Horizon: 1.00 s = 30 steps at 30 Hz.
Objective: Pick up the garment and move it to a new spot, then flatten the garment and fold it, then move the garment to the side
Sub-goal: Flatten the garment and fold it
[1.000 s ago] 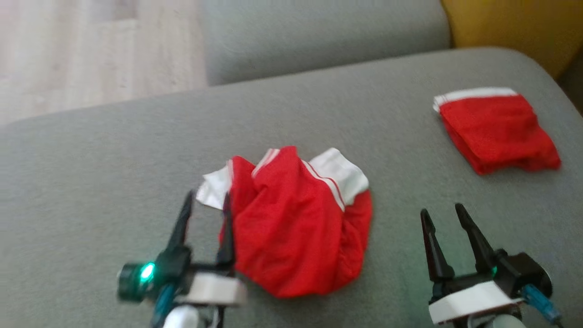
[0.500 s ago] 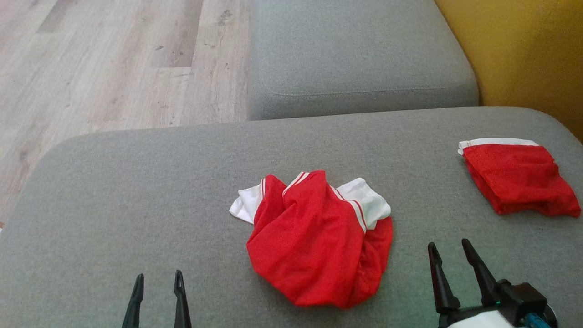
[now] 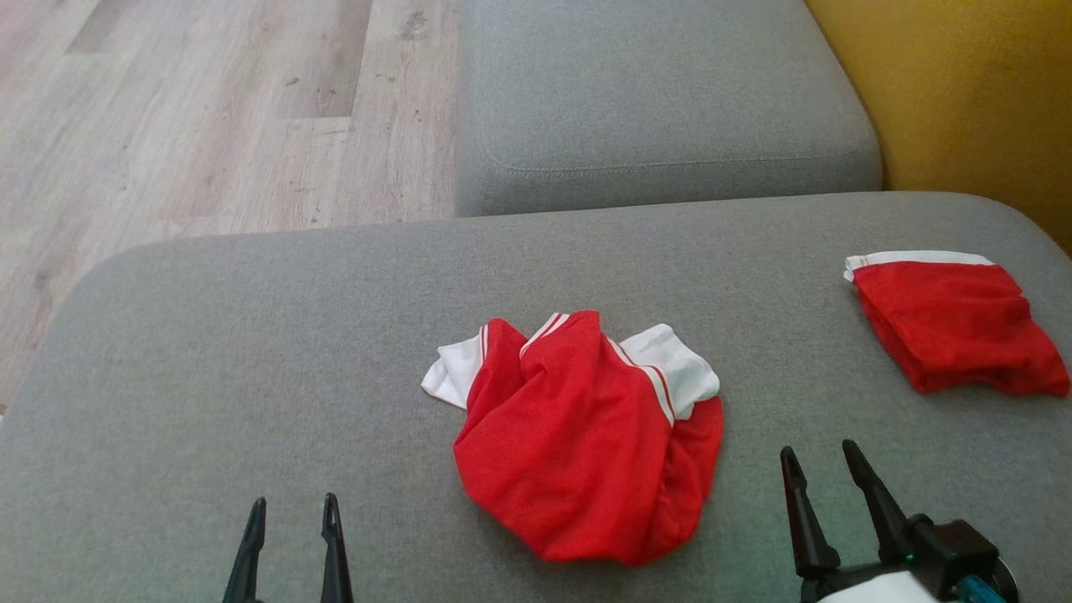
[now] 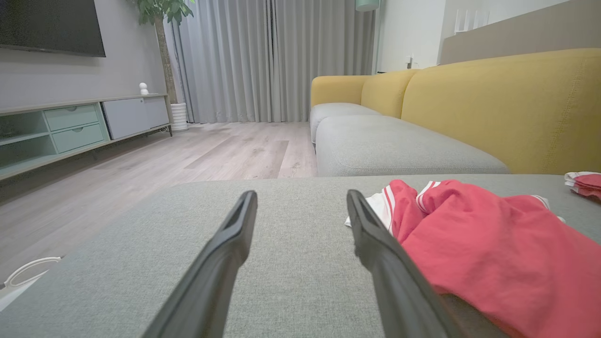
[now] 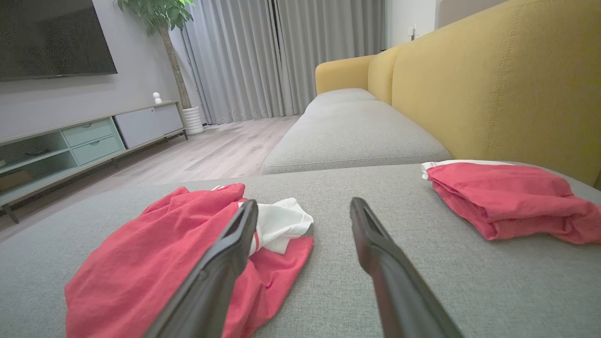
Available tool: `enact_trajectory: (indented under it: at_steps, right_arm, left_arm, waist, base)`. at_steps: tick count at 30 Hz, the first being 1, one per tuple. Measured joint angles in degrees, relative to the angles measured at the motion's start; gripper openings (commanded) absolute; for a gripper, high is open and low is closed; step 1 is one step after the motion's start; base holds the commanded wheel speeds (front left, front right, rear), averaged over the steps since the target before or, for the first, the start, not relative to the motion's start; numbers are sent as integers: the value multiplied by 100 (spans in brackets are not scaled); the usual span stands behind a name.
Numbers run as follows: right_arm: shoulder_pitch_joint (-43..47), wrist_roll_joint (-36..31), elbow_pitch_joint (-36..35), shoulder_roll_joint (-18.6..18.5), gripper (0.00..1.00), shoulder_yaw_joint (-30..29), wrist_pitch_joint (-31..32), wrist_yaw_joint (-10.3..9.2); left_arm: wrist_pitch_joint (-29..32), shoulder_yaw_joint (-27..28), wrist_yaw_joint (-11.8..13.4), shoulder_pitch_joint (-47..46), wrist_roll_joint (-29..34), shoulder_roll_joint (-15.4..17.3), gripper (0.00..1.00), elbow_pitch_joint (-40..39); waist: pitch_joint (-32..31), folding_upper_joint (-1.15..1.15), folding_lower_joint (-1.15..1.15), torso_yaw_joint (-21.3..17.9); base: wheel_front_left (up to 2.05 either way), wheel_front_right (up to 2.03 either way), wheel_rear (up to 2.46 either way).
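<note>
- The garment (image 3: 578, 444) — red with white striped trim — lies crumpled in a heap near the middle of the grey cushion (image 3: 251, 335), a little toward its near edge.
- Its white bands stick out at the far side of the heap, one to the left and one to the right, and the red cloth bunches in folds below them.
- The left gripper (image 3: 293, 501) sits low at the near edge, left of the garment and apart from it. Its fingers (image 3: 333, 553) stand apart with nothing between them.
- In the left wrist view these fingers point along bare cushion, with the garment just beside the right-hand one. Cloth and finger do not touch.
- The right gripper (image 3: 817, 449) sits to the right of the garment, near it but clear. Its fingers are spread too, and empty.
- In the right wrist view bare cushion shows between its fingers, and the heap lies off to the left.
- A folded garment (image 3: 955, 335) — red with a white edge — lies at the cushion's far right, well apart from the heap.
- Beyond the cushion are a far cushion (image 3: 662, 100), a yellow backrest (image 3: 963, 100) at the right, and wooden floor (image 3: 209, 109) at the left.
</note>
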Motion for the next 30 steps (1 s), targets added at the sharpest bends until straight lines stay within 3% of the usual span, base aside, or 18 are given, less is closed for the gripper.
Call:
enact_trajectory:
  at_steps: [30]
  right_arm:
    - [-31,259,-18,-9,100,156,0,0]
  left_arm:
    - [0,125,-107,-135,92,-40,100,99]
  waist:
    - [190,0,0,-70]
  base:
    - [0,0,0]
